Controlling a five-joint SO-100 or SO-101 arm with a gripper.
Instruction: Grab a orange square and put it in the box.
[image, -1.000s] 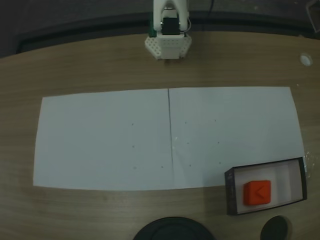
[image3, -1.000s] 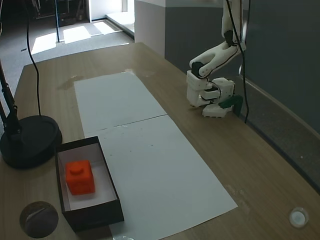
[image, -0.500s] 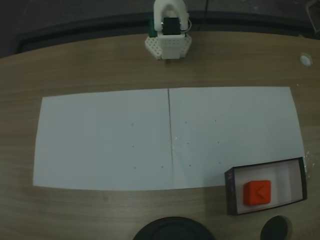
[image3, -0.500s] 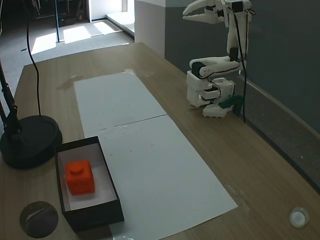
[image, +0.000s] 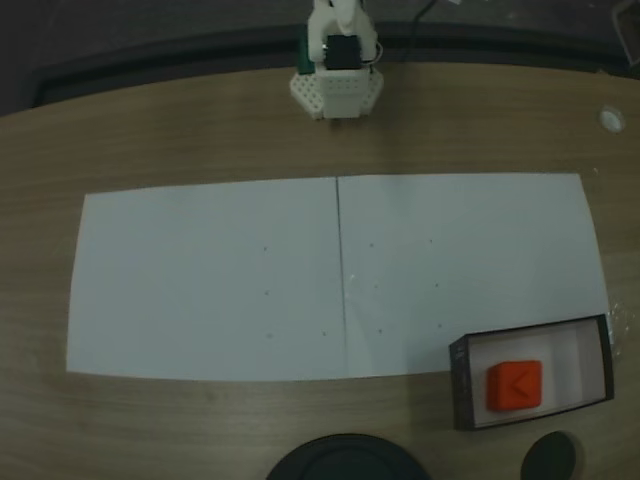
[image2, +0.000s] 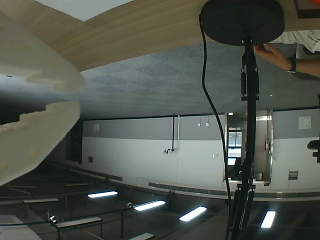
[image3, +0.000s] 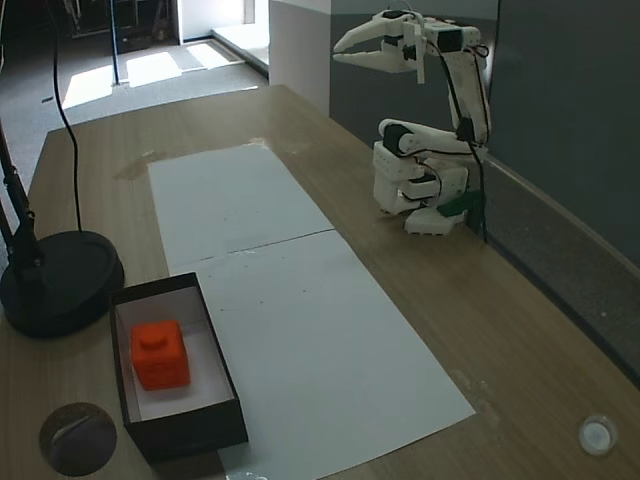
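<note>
The orange square (image: 514, 385) sits inside the box (image: 458, 385), resting on the white floor of the tray with its V-shaped mark facing up. In a fixed view from above it lies left of the tray's middle, apart from all four dark walls. In a fixed view from the side the orange square (image3: 160, 354) stands upright in the box (image3: 190, 430), with bare white floor around it.

The box rests at one end of a long white paper sheet (image3: 300, 330) that covers the middle of the wooden table (image3: 520, 330). Just beside the box stands a round black lamp base (image3: 55, 280) with a thin pole rising from it, and a small dark disc (image3: 75, 438) lies near the box's other end.

The gripper (image3: 340, 49) is well apart from the square, at the far end of the table and raised high above it. The arm is folded back over its white base (image3: 415, 190), the upper link rising steeply and the wrist turned so the two white fingers (image3: 365, 38) reach out roughly level, toward the table's middle. The jaws stand slightly parted and hold nothing. In the wrist view the white fingers (image2: 35, 65) show with a dark gap between them, and a person's hand (image2: 272, 52) appears by the lamp pole.
</note>
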